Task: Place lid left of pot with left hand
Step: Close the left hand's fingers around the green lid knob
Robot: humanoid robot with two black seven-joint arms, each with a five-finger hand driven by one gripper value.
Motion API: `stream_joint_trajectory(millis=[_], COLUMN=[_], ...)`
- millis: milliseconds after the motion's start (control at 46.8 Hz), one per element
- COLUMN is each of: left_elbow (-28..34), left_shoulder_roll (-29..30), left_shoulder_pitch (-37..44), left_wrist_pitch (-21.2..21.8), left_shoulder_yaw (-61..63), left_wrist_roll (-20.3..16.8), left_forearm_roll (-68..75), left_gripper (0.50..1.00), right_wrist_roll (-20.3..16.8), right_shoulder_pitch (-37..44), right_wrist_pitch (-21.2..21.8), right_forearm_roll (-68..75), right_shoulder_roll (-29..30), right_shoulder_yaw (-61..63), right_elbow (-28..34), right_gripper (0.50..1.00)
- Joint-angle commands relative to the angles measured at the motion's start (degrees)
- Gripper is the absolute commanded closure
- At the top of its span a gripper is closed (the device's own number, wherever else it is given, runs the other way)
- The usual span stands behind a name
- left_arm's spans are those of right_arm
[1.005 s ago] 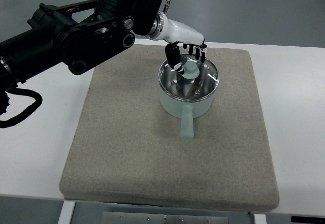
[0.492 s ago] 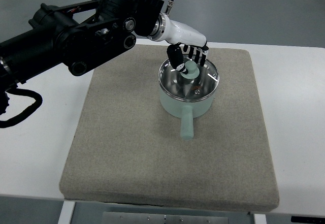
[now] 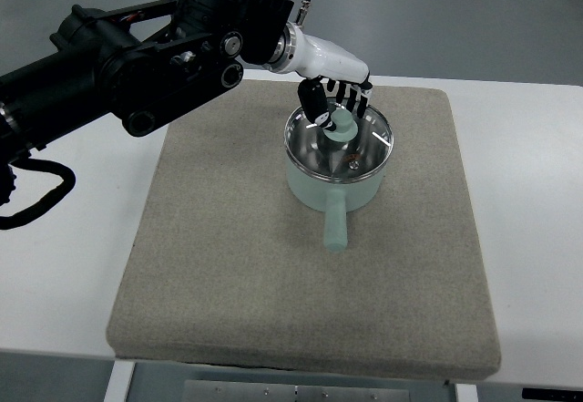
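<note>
Mat space of bare beige felt (image 3: 228, 238) lies left of the pale green pot (image 3: 335, 183); directly above its round glass lid (image 3: 339, 143), still seated, the left hand (image 3: 335, 101) curls black fingers around the mint knob (image 3: 341, 128).

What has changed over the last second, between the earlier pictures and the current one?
The left hand has closed in on the lid knob: a second ago its fingers hung spread just behind the knob, and now they curl around it. The lid has not lifted; it sits on the pot as before. Pot, handle and mat have not moved.
</note>
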Motion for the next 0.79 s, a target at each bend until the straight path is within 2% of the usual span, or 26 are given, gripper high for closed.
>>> stream_joint_trajectory(millis=[0,193,385,471,513,770], left_elbow=[0.0,0.0,0.09,0.09,0.09,0.09], left_shoulder_roll=[0.0,0.17,0.26,0.26,0.26,0.35], left_shoulder_pitch=[0.01,0.01,0.01,0.1,0.1,-1.13], left_wrist_pitch=[0.0,0.0,0.0,0.0,0.0,0.0], left_shoulder_yaw=[0.07,-0.01,-0.01,-0.01,-0.01,-0.01], left_wrist_roll=[0.0,0.0,0.0,0.09,0.0,0.09], left_forearm_roll=[0.0,0.0,0.0,0.0,0.0,0.09], left_gripper=[0.857,0.928,0.928,0.945,0.996,1.0], right_wrist_roll=[0.0,0.0,0.0,0.0,0.0,0.0], right_shoulder_pitch=[0.0,0.0,0.0,0.0,0.0,0.0], right_wrist_pitch=[0.0,0.0,0.0,0.0,0.0,0.0], right_forearm_roll=[0.0,0.0,0.0,0.0,0.0,0.0], right_shoulder_roll=[0.0,0.0,0.0,0.0,0.0,0.0], right_shoulder_yaw=[0.0,0.0,0.0,0.0,0.0,0.0], right_elbow=[0.0,0.0,0.0,0.0,0.0,0.0], right_gripper=[0.576,0.576,0.576,0.576,0.576,0.576])
